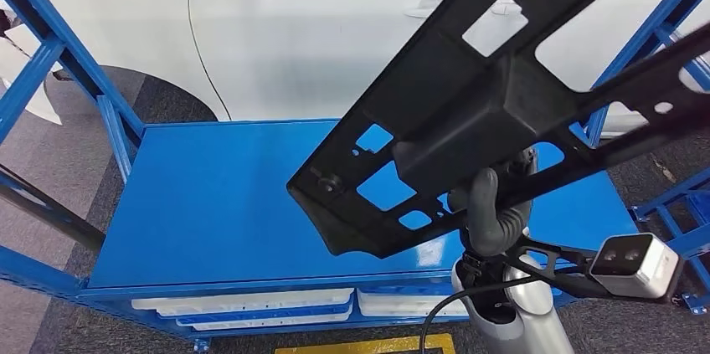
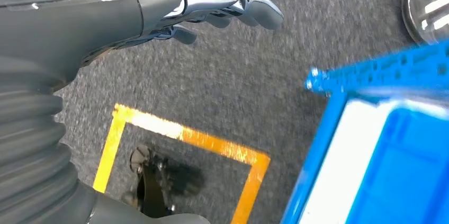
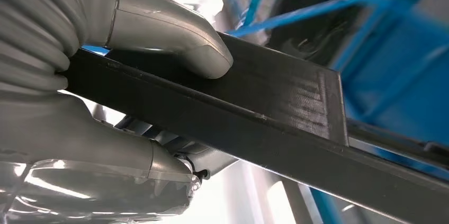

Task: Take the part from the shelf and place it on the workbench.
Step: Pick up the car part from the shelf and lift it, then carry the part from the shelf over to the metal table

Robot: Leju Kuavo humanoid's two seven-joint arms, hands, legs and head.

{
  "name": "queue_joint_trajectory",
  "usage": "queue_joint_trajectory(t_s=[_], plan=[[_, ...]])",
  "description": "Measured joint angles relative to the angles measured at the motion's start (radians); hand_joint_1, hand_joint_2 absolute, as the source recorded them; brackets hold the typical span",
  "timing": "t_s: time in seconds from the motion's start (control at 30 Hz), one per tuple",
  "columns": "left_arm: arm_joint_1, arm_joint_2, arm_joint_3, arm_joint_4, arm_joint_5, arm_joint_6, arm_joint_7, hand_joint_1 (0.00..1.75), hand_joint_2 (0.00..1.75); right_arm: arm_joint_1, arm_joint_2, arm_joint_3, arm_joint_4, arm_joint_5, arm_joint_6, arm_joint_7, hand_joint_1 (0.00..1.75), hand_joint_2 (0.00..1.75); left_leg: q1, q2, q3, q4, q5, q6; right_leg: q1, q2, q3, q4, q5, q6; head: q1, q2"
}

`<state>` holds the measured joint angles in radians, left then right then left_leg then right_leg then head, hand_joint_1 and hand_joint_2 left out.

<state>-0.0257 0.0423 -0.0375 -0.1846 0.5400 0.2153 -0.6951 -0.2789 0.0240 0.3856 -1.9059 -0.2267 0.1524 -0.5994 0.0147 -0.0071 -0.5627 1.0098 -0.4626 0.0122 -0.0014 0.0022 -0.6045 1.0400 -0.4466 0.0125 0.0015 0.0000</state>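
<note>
Right hand clamped on black part, held tilted above blue desk; left hand empty, fingers apart, over grey floor

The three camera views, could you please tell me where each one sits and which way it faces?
Head view: high on the body, looking forward and down at the blue workbench; right hand holds the black part.
Left wrist view: behind the empty left hand, facing the carpet.
Right wrist view: behind the right hand, close on the part.
Head and right wrist views share the part.
</note>
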Motion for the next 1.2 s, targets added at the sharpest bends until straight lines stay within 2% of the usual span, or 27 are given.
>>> queue_joint_trajectory(t_s=[0.07, 0.13, 0.17, 0.23, 0.3, 0.33, 0.37, 0.53, 0.57, 0.6, 0.67, 0.7, 0.77, 0.8, 0.83, 0.87, 0.9, 1.0, 1.03, 1.07, 1.13, 1.17, 1.2], plan=[[0.000, -0.001, 0.003, 0.000, -0.009, -0.035, 0.002, 0.00, 1.75, 0.006, -0.011, 0.001, -0.013, 0.031, 0.069, -0.038, 1.75, 1.75, -0.003, 0.000, -0.001, -0.001, -0.001, -0.010, 0.005, 0.000, 0.013, -0.032, 0.003, -0.007, 0.000, 0.000], [0.000, -0.001, 0.006, 0.000, -0.014, -0.045, 0.009, 0.00, 1.75, 0.015, -0.023, 0.004, -0.023, 0.059, 0.120, -0.057, 1.75, 1.75, -0.003, 0.000, 0.002, -0.001, -0.005, -0.021, 0.002, 0.000, 0.016, -0.038, 0.006, -0.016, -0.001, 0.000], [0.000, -0.002, 0.008, 0.000, -0.016, -0.044, 0.013, 0.00, 1.75, 0.019, -0.027, 0.007, -0.027, 0.066, 0.134, -0.060, 1.75, 1.75, -0.002, 0.001, -0.001, 0.012, -0.016, -0.025, -0.001, -0.001, 0.019, -0.043, 0.007, -0.022, -0.002, 0.000], [0.000, 0.000, 0.011, 0.000, -0.016, -0.043, 0.018, 0.00, 1.75, 0.023, -0.033, 0.011, -0.030, 0.070, 0.146, -0.063, 1.75, 1.75, -0.001, 0.001, -0.038, 0.100, -0.069, -0.032, -0.004, -0.003, 0.025, -0.049, 0.010, -0.031, -0.004, 0.000], [0.001, 0.002, 0.013, 0.000, -0.017, -0.040, 0.022, 0.00, 1.75, 0.027, -0.038, 0.013, -0.031, 0.070, 0.149, -0.063, 1.75, 1.75, -0.001, 0.001, -0.100, 0.234, -0.131, -0.037, -0.003, -0.003, 0.025, -0.048, 0.010, -0.034, -0.005, 0.000], [0.002, 0.002, 0.013, 0.000, -0.017, -0.037, 0.027, 0.00, 1.75, 0.029, -0.040, 0.013, -0.031, 0.069, 0.152, -0.061, 1.75, 1.75, -0.001, 0.002, -0.121, 0.278, -0.142, -0.038, -0.002, -0.004, 0.024, -0.046, 0.010, -0.035, -0.005, 0.000], [0.003, 0.002, 0.013, 0.000, -0.017, -0.033, 0.031, 0.00, 1.75, 0.031, -0.042, 0.013, -0.031, 0.067, 0.156, -0.058, 1.75, 1.75, -0.001, 0.002, -0.131, 0.297, -0.143, -0.039, -0.002, -0.004, 0.024, -0.045, 0.010, -0.035, -0.005, 0.000], [0.004, 0.002, 0.013, 0.000, -0.018, -0.027, 0.039, 0.00, 1.75, 0.032, -0.043, 0.013, -0.030, 0.063, 0.163, -0.053, 1.75, 1.75, -0.001, 0.002, -0.127, 0.287, -0.127, -0.039, -0.002, -0.004, 0.024, -0.042, 0.010, -0.035, -0.005, 0.000], [0.004, 0.002, 0.014, 0.000, -0.017, -0.024, 0.043, 0.00, 1.75, 0.031, -0.044, 0.013, -0.030, 0.060, 0.166, -0.050, 1.75, 1.75, -0.001, 0.002, -0.112, 0.257, -0.110, -0.038, -0.002, -0.004, 0.024, -0.041, 0.010, -0.035, -0.005, 0.000], [0.003, 0.003, 0.014, 0.000, -0.017, -0.021, 0.048, 0.00, 1.75, 0.029, -0.044, 0.013, -0.030, 0.055, 0.173, -0.045, 1.75, 1.75, -0.001, 0.002, -0.085, 0.201, -0.082, -0.036, -0.002, -0.004, 0.024, -0.040, 0.009, -0.034, -0.005, 0.000], [0.000, 0.004, 0.017, 0.000, -0.018, -0.006, 0.070, 0.00, 1.75, 0.009, -0.048, 0.016, -0.025, 0.024, 0.204, -0.020, 1.75, 1.75, -0.005, 0.000, -0.023, 0.063, -0.020, -0.022, 0.001, -0.002, 0.019, -0.034, 0.012, -0.022, -0.005, 0.000], [-0.002, 0.004, 0.017, 0.000, -0.020, 0.006, 0.088, 0.00, 1.75, -0.009, -0.055, 0.018, -0.017, 0.001, 0.221, -0.009, 1.75, 1.75, -0.005, 0.001, -0.010, 0.019, 0.003, -0.009, 0.000, -0.001, 0.006, -0.007, -0.011, -0.011, -0.003, 0.000], [-0.005, 0.003, 0.018, 0.000, -0.026, 0.027, 0.123, 0.00, 1.75, -0.040, -0.071, 0.022, 0.003, -0.040, 0.241, 0.007, 1.75, 1.75, -0.004, 0.002, -0.022, -0.002, 0.028, 0.013, -0.004, -0.001, -0.038, 0.104, -0.091, 0.012, 0.000, 0.000], [-0.005, 0.002, 0.018, 0.000, -0.029, 0.035, 0.139, 0.00, 1.75, -0.053, -0.079, 0.024, 0.013, -0.057, 0.244, 0.012, 1.75, 1.75, -0.002, 0.004, -0.033, -0.004, 0.039, 0.019, -0.006, -0.001, -0.066, 0.183, -0.142, 0.019, 0.001, 0.000], [-0.006, 0.002, 0.018, 0.000, -0.031, 0.041, 0.149, 0.00, 1.75, -0.060, -0.083, 0.025, 0.021, -0.067, 0.244, 0.018, 1.75, 1.75, -0.003, 0.004, -0.043, -0.003, 0.046, 0.019, -0.008, -0.001, -0.080, 0.236, -0.166, 0.022, 0.001, 0.000], [-0.006, 0.001, 0.018, 0.000, -0.032, 0.045, 0.157, 0.00, 1.75, -0.068, -0.086, 0.027, 0.029, -0.076, 0.243, 0.024, 1.75, 1.75, -0.003, 0.004, -0.053, -0.002, 0.052, 0.019, -0.009, -0.001, -0.078, 0.255, -0.171, 0.024, 0.001, 0.000], [-0.006, 0.000, 0.018, 0.000, -0.034, 0.048, 0.164, 0.00, 1.75, -0.076, -0.089, 0.028, 0.036, -0.082, 0.242, 0.029, 1.75, 1.75, -0.003, 0.004, -0.064, 0.001, 0.058, 0.018, -0.010, -0.001, -0.055, 0.235, -0.158, 0.024, 0.001, 0.000], [-0.007, -0.004, 0.017, 0.000, -0.039, 0.053, 0.180, 0.00, 1.75, -0.104, -0.092, 0.036, 0.049, -0.094, 0.238, 0.037, 1.75, 1.75, -0.003, 0.002, -0.087, 0.007, 0.077, 0.009, -0.008, -0.001, 0.083, 0.024, -0.093, 0.013, 0.000, 0.000], [-0.007, -0.005, 0.017, 0.000, -0.040, 0.054, 0.186, 0.00, 1.75, -0.111, -0.094, 0.039, 0.051, -0.097, 0.236, 0.039, 1.75, 1.75, -0.003, 0.001, -0.090, 0.007, 0.084, 0.003, -0.004, 0.000, 0.109, -0.023, -0.082, 0.008, 0.000, 0.000], [-0.006, -0.006, 0.017, 0.000, -0.042, 0.056, 0.191, 0.00, 1.75, -0.115, -0.095, 0.041, 0.052, -0.099, 0.234, 0.040, 1.75, 1.75, -0.003, 0.000, -0.091, 0.005, 0.091, -0.003, -0.001, 0.000, 0.119, -0.045, -0.079, 0.004, 0.000, 0.000], [-0.004, -0.008, 0.016, 0.000, -0.045, 0.063, 0.197, 0.00, 1.75, -0.117, -0.098, 0.045, 0.055, -0.100, 0.232, 0.040, 1.75, 1.75, -0.002, 0.000, -0.092, -0.003, 0.106, -0.015, 0.001, 0.000, 0.111, -0.050, -0.063, -0.007, 0.002, 0.000], [-0.002, -0.009, 0.015, 0.001, -0.048, 0.069, 0.200, 0.00, 1.75, -0.117, -0.100, 0.048, 0.056, -0.099, 0.230, 0.038, 1.75, 1.75, -0.002, 0.000, -0.096, 0.000, 0.101, -0.021, -0.001, -0.001, 0.106, -0.055, -0.053, -0.015, 0.002, 0.000], [-0.001, -0.010, 0.014, 0.001, -0.051, 0.077, 0.204, 0.00, 1.75, -0.116, -0.100, 0.051, 0.057, -0.097, 0.228, 0.035, 1.75, 1.75, -0.001, 0.001, -0.103, 0.014, 0.079, -0.025, -0.003, -0.003, 0.099, -0.060, -0.041, -0.023, 0.001, 0.000]])
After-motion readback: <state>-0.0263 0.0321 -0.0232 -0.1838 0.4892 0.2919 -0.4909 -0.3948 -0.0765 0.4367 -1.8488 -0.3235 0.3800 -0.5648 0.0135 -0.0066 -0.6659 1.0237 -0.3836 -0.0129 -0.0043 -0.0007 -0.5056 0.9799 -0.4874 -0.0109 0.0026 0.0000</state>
